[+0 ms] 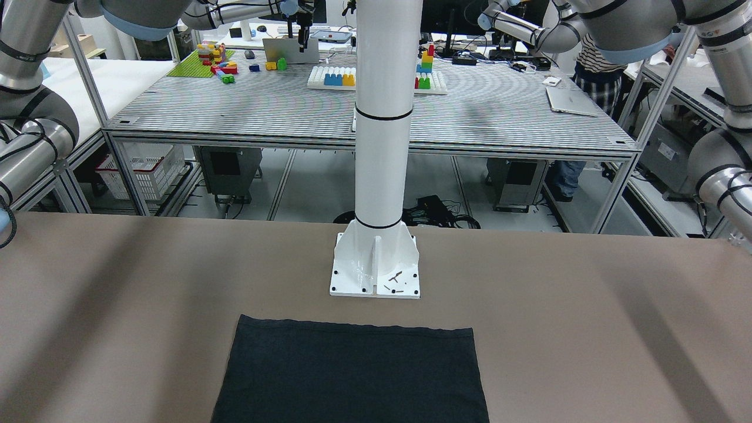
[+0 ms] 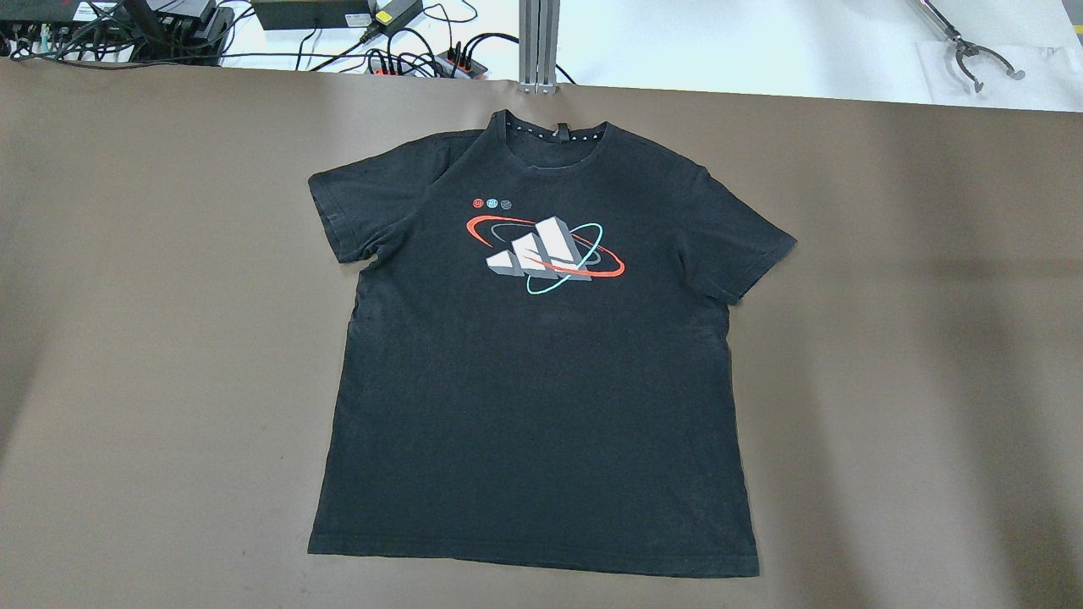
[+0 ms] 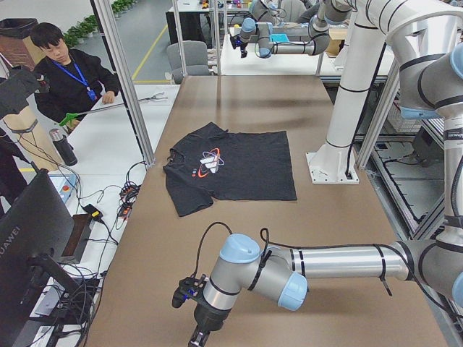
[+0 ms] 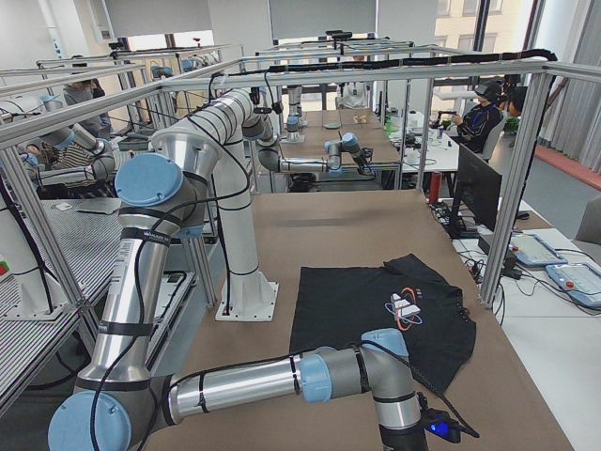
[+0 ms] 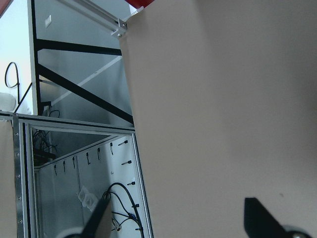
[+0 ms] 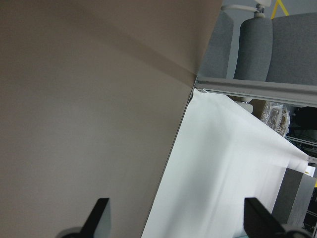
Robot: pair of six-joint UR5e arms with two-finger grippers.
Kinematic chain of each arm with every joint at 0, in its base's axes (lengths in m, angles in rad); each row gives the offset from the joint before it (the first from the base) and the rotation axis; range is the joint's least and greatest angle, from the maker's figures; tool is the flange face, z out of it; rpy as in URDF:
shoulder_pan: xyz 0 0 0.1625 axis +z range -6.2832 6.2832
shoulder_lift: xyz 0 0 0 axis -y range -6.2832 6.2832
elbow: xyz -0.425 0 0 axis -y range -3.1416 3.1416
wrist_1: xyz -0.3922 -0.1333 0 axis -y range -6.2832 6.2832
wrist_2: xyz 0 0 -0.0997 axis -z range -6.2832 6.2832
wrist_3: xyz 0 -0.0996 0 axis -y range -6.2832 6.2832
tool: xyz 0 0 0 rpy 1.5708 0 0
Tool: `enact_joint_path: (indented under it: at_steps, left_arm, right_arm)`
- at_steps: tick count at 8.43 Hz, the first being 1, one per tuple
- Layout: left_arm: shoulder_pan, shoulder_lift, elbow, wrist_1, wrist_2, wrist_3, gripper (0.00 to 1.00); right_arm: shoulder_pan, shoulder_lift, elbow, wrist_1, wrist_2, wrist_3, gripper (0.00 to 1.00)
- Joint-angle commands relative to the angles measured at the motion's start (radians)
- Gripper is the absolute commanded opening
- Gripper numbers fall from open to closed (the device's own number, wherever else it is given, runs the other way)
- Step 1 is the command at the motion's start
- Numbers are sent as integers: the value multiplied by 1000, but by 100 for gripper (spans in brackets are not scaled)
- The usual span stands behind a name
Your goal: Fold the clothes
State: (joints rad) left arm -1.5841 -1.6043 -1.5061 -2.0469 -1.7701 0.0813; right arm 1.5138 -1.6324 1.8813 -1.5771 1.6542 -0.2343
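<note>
On my feed, a wide matte brown surface (image 2: pixel 152 355) fills most of the view, with soft shadows lying across it. Black cables and power strips (image 2: pixel 406 57) run along its far edge, next to a white side desk (image 3: pixel 108 141) where a person in a dark top (image 3: pixel 72 76) sits. I can see a black monitor (image 3: pixel 32 238) at that desk's near end. Silver aluminium framing (image 4: pixel 516 174) boxes in the cell. Behind it stands a grey ribbed workbench (image 1: pixel 282 111) with coloured toy bricks (image 1: pixel 214 61) and a closed silver laptop (image 1: pixel 571 101) on it. A white plastic basket (image 1: pixel 144 173) sits on the pale floor below. Daylight comes through windows (image 4: pixel 441 38) on the far wall.
</note>
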Motion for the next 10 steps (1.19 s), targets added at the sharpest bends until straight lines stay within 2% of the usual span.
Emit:
enact_joint_path:
  at_steps: [1,7,8,10]
  left_arm:
    - [3,-46,-20,1,-5,-3,94]
    - [4,-91,-16,-10,-28,0,94]
    - [27,-114,-13,-10,-31,-1,95]
    - [120,-178,21,-4,-31,-23,95]
  right_arm:
    - [-3,35,59,26,1,6,94]
    - [-1,31,79,42,7,91,94]
    - [-3,35,59,40,7,152,94]
    - [-47,151,-67,39,12,193,93]
